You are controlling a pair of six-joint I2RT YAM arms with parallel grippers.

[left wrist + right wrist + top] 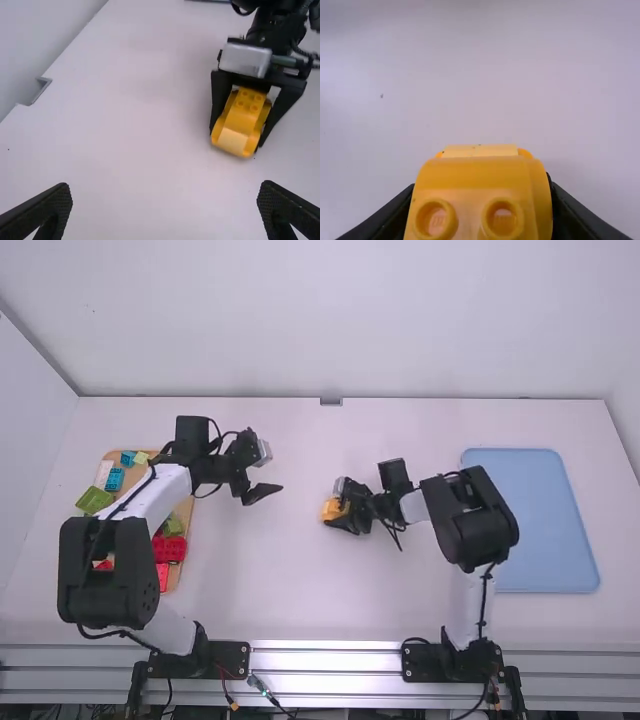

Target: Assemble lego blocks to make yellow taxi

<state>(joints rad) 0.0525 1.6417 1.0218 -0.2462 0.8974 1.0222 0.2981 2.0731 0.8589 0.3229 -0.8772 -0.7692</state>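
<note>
My right gripper [346, 516] is near the middle of the table, shut on a yellow-orange toy body [331, 509]. In the left wrist view the same toy [241, 122] shows studs on top and a curved end, with black fingers on both sides. The right wrist view has the toy [479, 175] between the fingers of my right gripper [481, 187], two studs facing the camera. To the left of it, some distance off, my left gripper [262, 492] hangs over bare table. Its fingers stand wide apart in its own view, with nothing between them [166, 192].
A tan tray [184, 512] under the left arm holds several loose blocks, among them red [170, 549], green [94, 500] and blue [115, 480] ones. A flat light-blue tray [530, 520] lies to the right of the right arm. White walls edge the table.
</note>
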